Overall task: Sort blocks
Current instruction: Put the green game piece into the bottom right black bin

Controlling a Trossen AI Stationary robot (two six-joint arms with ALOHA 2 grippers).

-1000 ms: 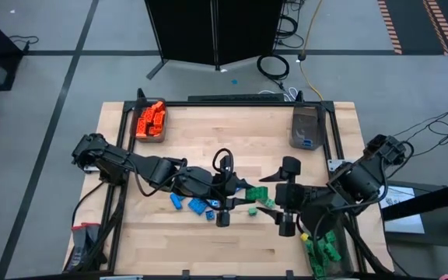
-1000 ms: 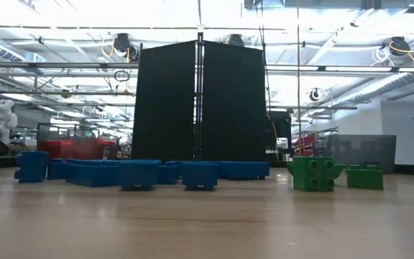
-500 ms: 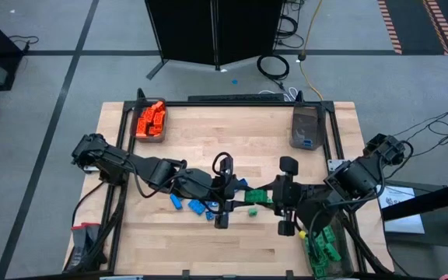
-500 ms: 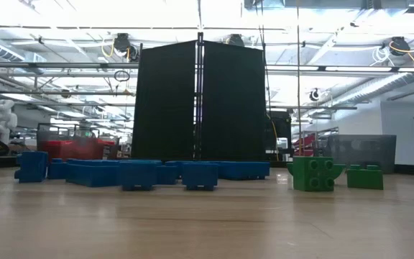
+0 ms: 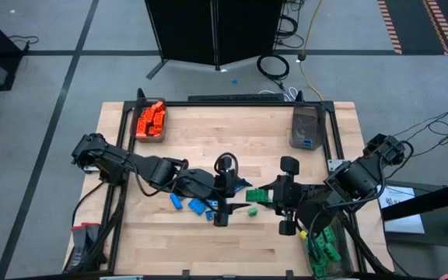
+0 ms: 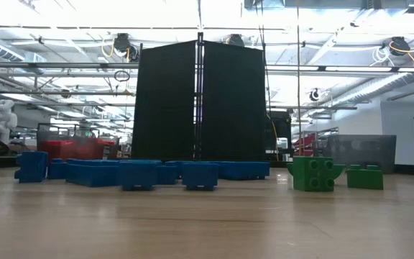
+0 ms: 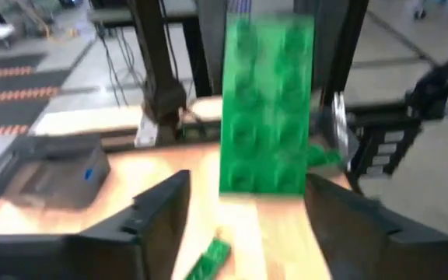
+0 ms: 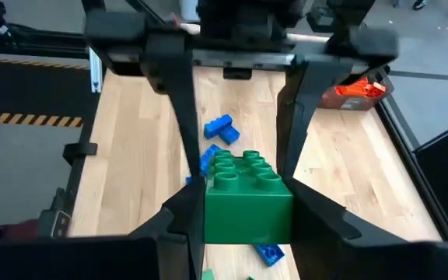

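Note:
A long green block (image 5: 259, 194) hangs tilted above the table's middle, its left end lower, studs up, with my right gripper (image 5: 269, 194) shut on its right end. My left gripper (image 5: 242, 194) is open: its fingers (image 7: 166, 206) stand on either side of the block's (image 7: 264, 109) left end, with a gap on each side. On the table below lie several blue blocks (image 5: 195, 205) and a small green block (image 5: 251, 210). The low view shows the blue blocks (image 6: 139, 174) and two green blocks (image 6: 313, 173) resting flat on the wood. My right gripper pinches the green block's two long sides (image 8: 213, 211) between its two fingers, at the end nearer to it. The fingers come slanting down from the table's right and lie along the block. The block is lifted clear of the table, tilted down to the left, studs up.
A bin of orange blocks (image 5: 151, 120) stands at the far left. A grey bin (image 5: 306, 128) with blue in it stands at the far right. A bin of green blocks (image 5: 323, 247) hangs at the near right. Bare wood lies along the near edge.
My right gripper has closed on the green block at my left gripper. The block has stayed lifted where it was.

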